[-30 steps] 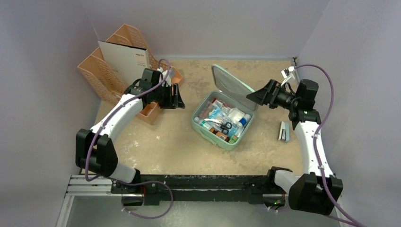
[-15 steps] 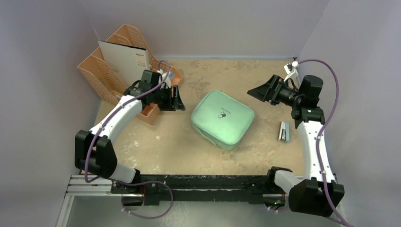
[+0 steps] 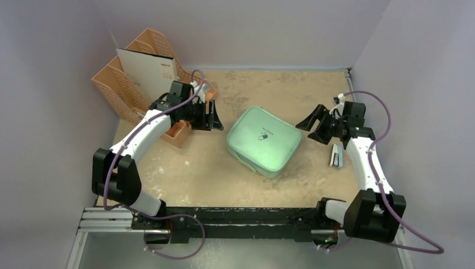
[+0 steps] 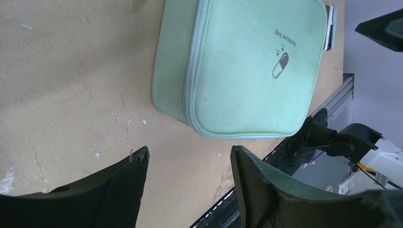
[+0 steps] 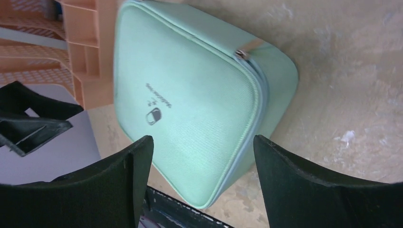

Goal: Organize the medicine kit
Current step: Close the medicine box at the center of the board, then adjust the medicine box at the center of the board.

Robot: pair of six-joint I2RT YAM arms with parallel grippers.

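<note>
The mint-green medicine kit lies in the middle of the table with its lid down and the dark pill logo on top. It also shows in the left wrist view and in the right wrist view, where a zipper pull sits at its far edge. My left gripper is open and empty, just left of the kit. My right gripper is open and empty, just right of the kit. Neither touches it.
A peach desk organizer with a white card stands at the back left, right behind my left arm. A small grey and white object lies on the table beside my right arm. Purple walls close in on three sides.
The kit's lid was up with the contents showing a second ago; it is down now. My right gripper has dropped lower and drawn in toward the kit's right side. The left arm barely moved.
</note>
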